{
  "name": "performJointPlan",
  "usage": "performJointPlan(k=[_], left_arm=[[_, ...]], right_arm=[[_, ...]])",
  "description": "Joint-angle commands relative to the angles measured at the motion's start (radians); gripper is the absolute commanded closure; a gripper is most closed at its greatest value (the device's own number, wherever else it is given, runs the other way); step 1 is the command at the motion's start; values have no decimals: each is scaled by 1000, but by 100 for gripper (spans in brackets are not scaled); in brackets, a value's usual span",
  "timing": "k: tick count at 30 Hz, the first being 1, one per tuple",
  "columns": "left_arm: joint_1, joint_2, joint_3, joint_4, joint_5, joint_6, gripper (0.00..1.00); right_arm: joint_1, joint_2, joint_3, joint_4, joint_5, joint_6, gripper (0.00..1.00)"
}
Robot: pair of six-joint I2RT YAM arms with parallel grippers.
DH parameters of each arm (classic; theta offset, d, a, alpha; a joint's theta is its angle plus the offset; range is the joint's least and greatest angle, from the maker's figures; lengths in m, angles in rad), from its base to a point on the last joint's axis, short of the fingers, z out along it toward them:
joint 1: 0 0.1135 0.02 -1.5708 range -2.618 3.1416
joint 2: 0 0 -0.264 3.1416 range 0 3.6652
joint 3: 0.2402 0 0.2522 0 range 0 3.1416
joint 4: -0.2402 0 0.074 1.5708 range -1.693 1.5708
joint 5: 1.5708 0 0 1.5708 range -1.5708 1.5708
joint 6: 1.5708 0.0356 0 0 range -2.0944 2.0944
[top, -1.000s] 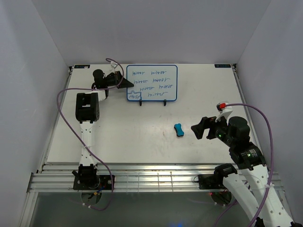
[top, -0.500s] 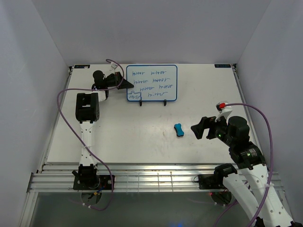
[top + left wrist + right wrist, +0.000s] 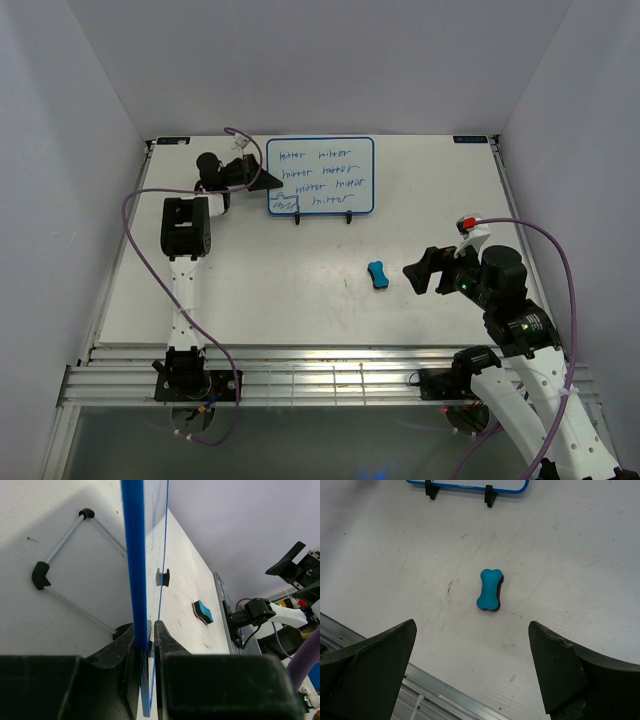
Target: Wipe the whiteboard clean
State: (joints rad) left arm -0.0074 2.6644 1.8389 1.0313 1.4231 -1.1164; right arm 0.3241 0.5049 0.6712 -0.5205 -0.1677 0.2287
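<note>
**Entry: board being braced, eraser not yet fetched**

Item 1, whiteboard (image 3: 320, 175): standing propped at the 12 o'clock end of the table (image 3: 250, 290), a little toward 11; four lines of blue handwriting across its face, none wiped; thin blue frame; two dark feet of the wire stand (image 3: 65, 580) show below its lower edge in the top view.

Item 2, left gripper (image 3: 148, 630): closing on the whiteboard's 9 o'clock edge; from the left wrist I see one finger on each side of the blue frame, not yet both touching it; I read this as bracing the board so it will not tip under a wipe.

Item 3, right gripper (image 3: 420, 272): fingers spread wide and holding nothing; it hovers above the table at roughly 4 o'clock from centre, pointing toward 9.

Item 4, eraser (image 3: 489, 590): small blue bone shape with a dark underside, lying flat on the table; just beside the right gripper at its 9 o'clock, well apart from the board, at about 5 o'clock from it; in the right wrist view it sits between the two open fingers but ahead of them, untouched.

Step in hand, my judgement: closing the left gripper on the board's edge to hold it; no erasing begun.

Next move, my judgement: advance and lower the right gripper until the fingers straddle the eraser's narrow waist; it lies slightly off-axis, so a small wrist turn may be needed; close, lift, carry toward 11 o'clock to the board face.
</note>
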Motion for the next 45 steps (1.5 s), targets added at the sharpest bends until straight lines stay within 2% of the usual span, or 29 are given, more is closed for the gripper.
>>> performJointPlan(k=[1, 2, 3, 6, 17, 22, 31, 45], left_arm=[[4, 12, 5, 35, 22, -8, 76], [4, 15, 5, 39, 22, -10, 76], [4, 18, 5, 45, 25, -11, 81], [4, 26, 9, 53, 22, -22, 100], [4, 12, 46, 88, -7, -85, 100], [4, 2, 48, 225, -19, -198, 100], [4, -32, 63, 325, -59, -315, 100], [0, -150, 75, 329, -150, -371, 100]], right_arm=[[4, 4, -5, 43, -12, -9, 2], [4, 6, -5, 43, -13, -8, 2], [4, 4, -7, 43, -12, -8, 2], [4, 3, -12, 43, -10, -9, 2], [4, 1, -15, 47, -12, -9, 2], [4, 0, -18, 50, -16, -8, 2], [4, -9, -12, 40, -12, -9, 2], [4, -17, -18, 39, -4, -6, 2]])
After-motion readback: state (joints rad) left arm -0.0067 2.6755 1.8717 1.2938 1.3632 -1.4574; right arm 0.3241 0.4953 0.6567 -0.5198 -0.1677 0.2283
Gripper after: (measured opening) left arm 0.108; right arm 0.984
